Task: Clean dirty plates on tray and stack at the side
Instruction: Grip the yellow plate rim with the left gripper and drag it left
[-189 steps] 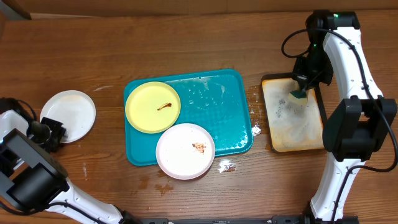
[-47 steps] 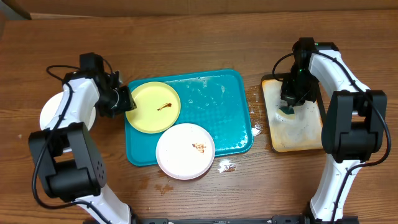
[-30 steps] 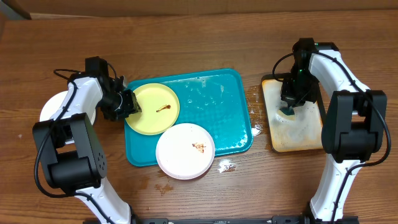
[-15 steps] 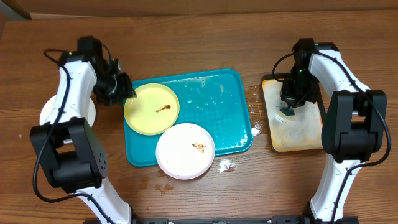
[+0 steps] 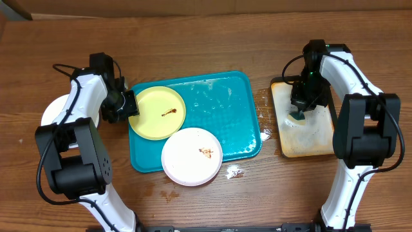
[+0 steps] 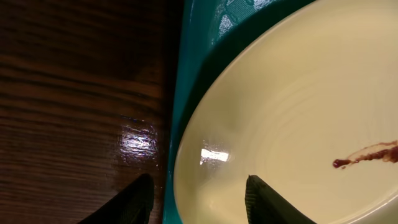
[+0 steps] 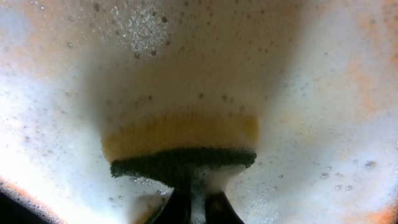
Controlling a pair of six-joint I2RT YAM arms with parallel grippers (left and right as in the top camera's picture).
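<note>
Left wrist: half-open left fingers point(image 6: 130, 202) straddle yellow plate point(image 6: 298, 112) at 9 o'clock; shallow bite may slip. Elsewhere right fingers point(image 7: 177, 208) clamp the sponge point(image 7: 180, 134).

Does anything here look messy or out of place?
Yes. The white plate hangs over the front rim of the teal tray instead of lying inside, and wet, shiny spills lie on the table beside it.

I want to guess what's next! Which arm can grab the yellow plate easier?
Left, probably. The left gripper is open astride the rim of the yellow plate. The right gripper is far off, shut on the sponge in the foamy tan tray.
</note>
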